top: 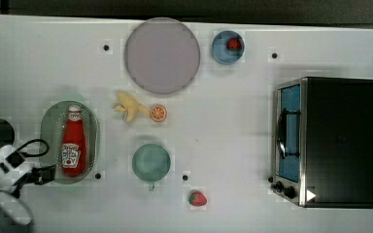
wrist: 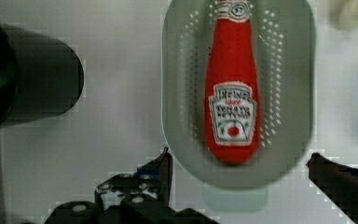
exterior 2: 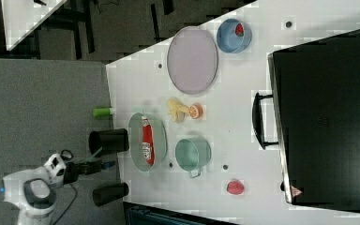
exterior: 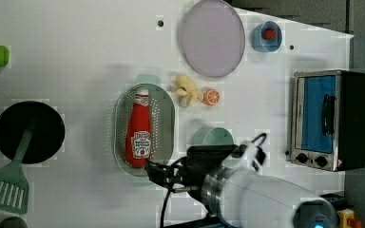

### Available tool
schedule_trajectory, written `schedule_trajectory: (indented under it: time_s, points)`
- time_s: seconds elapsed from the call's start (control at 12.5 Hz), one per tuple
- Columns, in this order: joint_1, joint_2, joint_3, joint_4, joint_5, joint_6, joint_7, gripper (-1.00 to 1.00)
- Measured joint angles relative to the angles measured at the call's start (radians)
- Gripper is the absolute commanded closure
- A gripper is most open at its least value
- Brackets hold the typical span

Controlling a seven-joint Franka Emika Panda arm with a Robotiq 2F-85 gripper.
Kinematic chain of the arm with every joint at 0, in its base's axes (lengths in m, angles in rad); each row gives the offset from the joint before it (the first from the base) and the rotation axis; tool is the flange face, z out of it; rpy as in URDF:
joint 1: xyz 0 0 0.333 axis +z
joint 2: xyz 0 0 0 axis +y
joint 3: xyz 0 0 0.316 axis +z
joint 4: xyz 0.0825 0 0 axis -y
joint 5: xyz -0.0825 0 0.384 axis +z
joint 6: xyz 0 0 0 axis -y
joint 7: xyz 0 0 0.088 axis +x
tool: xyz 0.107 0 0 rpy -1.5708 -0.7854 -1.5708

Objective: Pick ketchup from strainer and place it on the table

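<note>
You have a large flat white table (top: 233, 145) carrying everything. On it lies the pale green oval perforated plastic strainer (top: 48, 121), toward the top view's left. The small red ketchup bottle (top: 73, 145) with its white cap and white label lies flat inside the strainer, lengthwise, cap toward the top view's top. Your black gripper (wrist: 237, 163) hovers high above the strainer's rounded end nearest the bottle's base. Its jaws stand wide apart, holding nothing and not touching the bottle.
</note>
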Motion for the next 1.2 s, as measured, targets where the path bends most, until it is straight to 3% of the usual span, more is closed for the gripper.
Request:
schedule_trajectory:
  time_s: [0.4, 0.8, 1.2]
  points:
    - [-0.009, 0.232, -0.039, -0.113, -0.127, 0.183, 0.006, -1.00]
    - [-0.020, 0.386, -0.072, -0.109, -0.294, 0.268, 0.017, -1.00]
    - [0.006, 0.530, -0.117, -0.070, -0.415, 0.317, 0.117, -1.00]
